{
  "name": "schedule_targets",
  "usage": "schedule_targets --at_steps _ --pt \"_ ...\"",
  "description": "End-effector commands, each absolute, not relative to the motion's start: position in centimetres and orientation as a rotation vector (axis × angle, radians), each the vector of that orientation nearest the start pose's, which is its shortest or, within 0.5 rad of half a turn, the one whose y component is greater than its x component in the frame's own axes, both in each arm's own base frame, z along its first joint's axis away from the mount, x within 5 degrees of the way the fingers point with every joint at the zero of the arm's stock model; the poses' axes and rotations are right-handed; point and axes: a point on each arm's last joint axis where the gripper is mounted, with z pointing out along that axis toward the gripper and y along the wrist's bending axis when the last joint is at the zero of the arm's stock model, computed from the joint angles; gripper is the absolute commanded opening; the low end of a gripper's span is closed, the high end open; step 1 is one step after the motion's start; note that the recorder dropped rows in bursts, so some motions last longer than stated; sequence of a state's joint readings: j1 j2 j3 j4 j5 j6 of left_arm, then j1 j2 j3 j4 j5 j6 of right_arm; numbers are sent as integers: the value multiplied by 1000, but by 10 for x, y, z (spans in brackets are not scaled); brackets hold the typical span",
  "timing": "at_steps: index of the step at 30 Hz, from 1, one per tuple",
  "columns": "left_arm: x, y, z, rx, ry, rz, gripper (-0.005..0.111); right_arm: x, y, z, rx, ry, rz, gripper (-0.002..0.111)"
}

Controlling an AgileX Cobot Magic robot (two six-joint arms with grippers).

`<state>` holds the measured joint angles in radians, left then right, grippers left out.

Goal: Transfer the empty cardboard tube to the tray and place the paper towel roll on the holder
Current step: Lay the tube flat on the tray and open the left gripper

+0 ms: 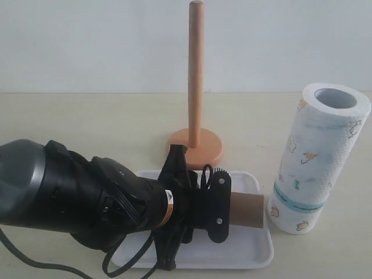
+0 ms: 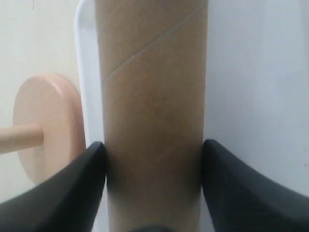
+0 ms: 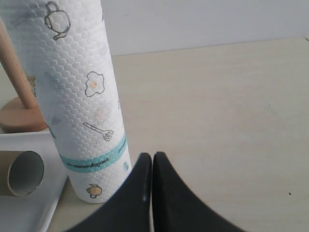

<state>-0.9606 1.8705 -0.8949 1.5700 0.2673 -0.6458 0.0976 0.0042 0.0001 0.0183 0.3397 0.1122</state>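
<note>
- Hiding most of the empty cardboard tube [image 1: 249,210] behind the left gripper [image 1: 218,206] in the exterior view, only a short brown end poking out toward the right.
- Clamping on that tube from both sides, going by the left wrist view [image 2: 153,125], black fingers [image 2: 72,193] pressing against its walls.
- Lying horizontal, long axis running left-right across the lower middle of the frame, over the tray [image 1: 256,256]; can't tell if actually resting on it or just above.
- Cutting off the tray's left part behind the arm and cables.
- Standing upright at the right edge, the paper towel roll [image 1: 317,157], open core facing up, teal band low down, just beside the tray's right rim.
- Standing upright at top center behind the tray, the holder [image 1: 196,87], rod bare.
- Showing a small orange sticker [image 1: 168,208] on the gripper body, writing too tiny to read.
- Pressing together with nothing between, the right gripper [image 3: 152,166] fingertips, near the roll's base [image 3: 87,96].
</note>
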Motion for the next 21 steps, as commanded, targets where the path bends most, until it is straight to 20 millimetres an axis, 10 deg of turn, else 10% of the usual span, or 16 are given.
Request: schedule_targets --at_steps 1,21 --pt "219 -277 133 1914 1516 298 4 53 5 183 27 1820 160 0" --pt "219 -277 133 1932 1496 309 4 53 5 183 27 1820 160 0"
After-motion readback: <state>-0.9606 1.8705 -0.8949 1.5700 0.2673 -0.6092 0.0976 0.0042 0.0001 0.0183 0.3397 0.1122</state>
